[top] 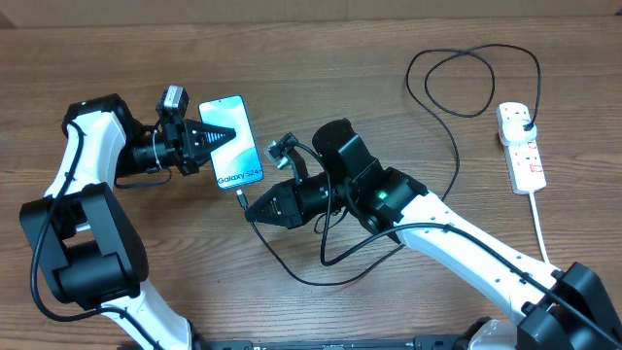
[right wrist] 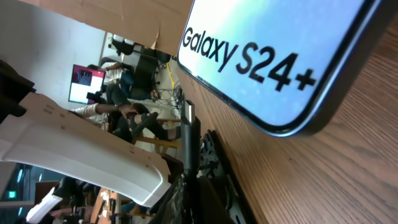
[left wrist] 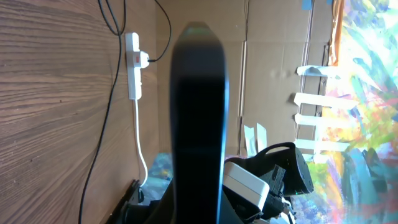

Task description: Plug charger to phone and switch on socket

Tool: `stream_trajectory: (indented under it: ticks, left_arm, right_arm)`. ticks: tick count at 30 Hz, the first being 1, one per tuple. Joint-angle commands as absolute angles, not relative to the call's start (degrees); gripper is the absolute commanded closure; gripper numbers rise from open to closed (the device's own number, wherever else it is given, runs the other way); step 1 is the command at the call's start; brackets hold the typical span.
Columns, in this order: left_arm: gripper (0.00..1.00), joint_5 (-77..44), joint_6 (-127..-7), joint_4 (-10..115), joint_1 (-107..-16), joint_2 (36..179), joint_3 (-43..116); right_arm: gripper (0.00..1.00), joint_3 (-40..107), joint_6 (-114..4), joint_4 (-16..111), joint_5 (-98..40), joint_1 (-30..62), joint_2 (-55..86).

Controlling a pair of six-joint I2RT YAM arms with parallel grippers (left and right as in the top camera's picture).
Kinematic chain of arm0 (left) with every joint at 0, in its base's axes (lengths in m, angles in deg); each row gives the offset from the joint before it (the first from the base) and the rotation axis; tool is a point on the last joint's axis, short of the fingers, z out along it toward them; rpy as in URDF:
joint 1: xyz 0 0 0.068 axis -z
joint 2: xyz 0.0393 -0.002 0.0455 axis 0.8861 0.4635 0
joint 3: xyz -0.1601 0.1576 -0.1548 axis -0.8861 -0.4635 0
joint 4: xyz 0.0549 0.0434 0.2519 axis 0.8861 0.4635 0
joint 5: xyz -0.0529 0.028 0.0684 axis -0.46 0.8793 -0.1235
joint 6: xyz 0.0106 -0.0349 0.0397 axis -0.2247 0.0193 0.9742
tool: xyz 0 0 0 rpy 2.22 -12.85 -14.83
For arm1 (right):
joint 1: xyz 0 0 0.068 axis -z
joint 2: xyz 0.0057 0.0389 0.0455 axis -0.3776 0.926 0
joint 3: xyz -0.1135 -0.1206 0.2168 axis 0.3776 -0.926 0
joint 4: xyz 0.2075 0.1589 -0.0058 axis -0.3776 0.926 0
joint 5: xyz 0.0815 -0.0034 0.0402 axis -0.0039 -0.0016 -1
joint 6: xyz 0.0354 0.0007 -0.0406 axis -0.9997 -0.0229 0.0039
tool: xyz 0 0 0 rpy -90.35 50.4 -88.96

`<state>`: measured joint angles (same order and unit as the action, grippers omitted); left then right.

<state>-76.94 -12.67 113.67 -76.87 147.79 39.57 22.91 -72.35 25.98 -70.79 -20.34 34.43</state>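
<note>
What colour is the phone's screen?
Light blue on the phone, clearest in the right wrist view.

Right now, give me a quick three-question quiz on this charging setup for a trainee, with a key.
1. True or false: the charger's connector is already inside the phone.
2. Which holds the phone: A the left gripper, B the right gripper?
3. Fill in: the charger's plug sits in the white ____.
Key: 1 false, the connector is just short of the phone. 2 A. 3 socket.
</note>
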Motion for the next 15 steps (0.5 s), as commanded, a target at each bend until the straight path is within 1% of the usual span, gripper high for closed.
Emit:
stream_trajectory:
  ticks: [1, 15]
  left_arm:
    - [0.95, -79.58, -13.02, 113.65, -76.82, 145.95, 39.59]
    - [0.95, -79.58, -12.52, 113.43, -76.82, 145.95, 39.59]
  right_arm:
    - [0.96, 22.91, -72.59, 25.54, -69.72, -20.51, 34.5]
    - [0.96, 22.91, -75.61, 24.36, -67.4, -20.38, 34.5]
